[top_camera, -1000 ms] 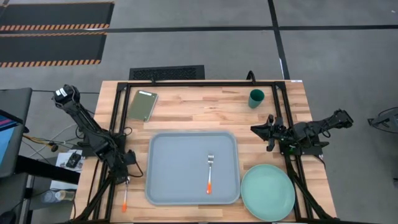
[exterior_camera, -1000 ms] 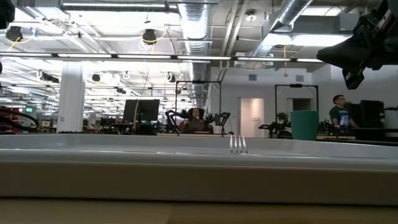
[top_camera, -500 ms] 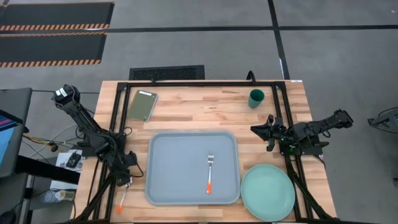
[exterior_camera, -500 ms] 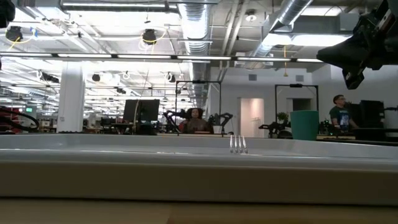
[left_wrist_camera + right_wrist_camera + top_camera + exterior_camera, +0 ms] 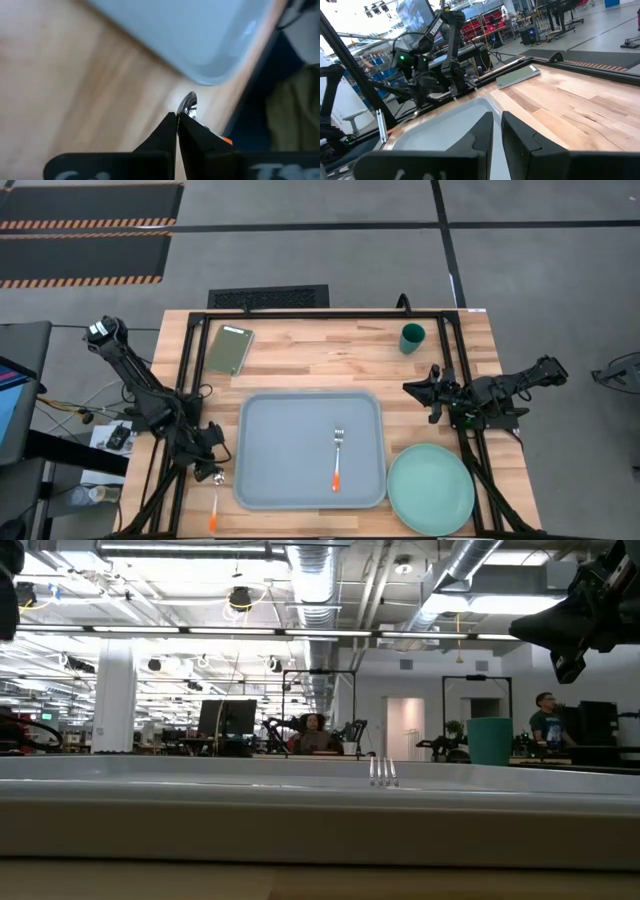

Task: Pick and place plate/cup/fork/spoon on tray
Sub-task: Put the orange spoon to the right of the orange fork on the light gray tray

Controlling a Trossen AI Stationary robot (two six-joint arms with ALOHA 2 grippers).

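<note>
My left gripper (image 5: 211, 469) is at the table's near left, just left of the pale grey-blue tray (image 5: 290, 450), and is shut on the orange-handled spoon (image 5: 214, 502). The fork (image 5: 337, 460) lies flat in the tray; its tines show in the low view (image 5: 383, 772). The mint-green plate (image 5: 430, 490) rests on the table right of the tray. The dark teal cup (image 5: 412, 337) stands at the far right. My right gripper (image 5: 418, 389) is slightly open and empty, above the table right of the tray. My left gripper pinches the spoon's metal neck (image 5: 183, 114), just behind the bowl (image 5: 189, 104), between its two fingertips. The bowl sticks out past the fingertips and the orange handle (image 5: 213, 520) trails toward the table's near edge. Whether the spoon clears the table I cannot tell.
An olive-green pad (image 5: 229, 348) lies at the far left of the table. Black frame bars (image 5: 185, 380) run along the table's left, right and far sides. Bare wood lies between the tray and the far edge. People and other robots show in the room beyond.
My left gripper has moved toward the table's right and near edge, closer to the tray's near left corner, carrying the spoon along. The spoon's handle still points toward the near edge.
</note>
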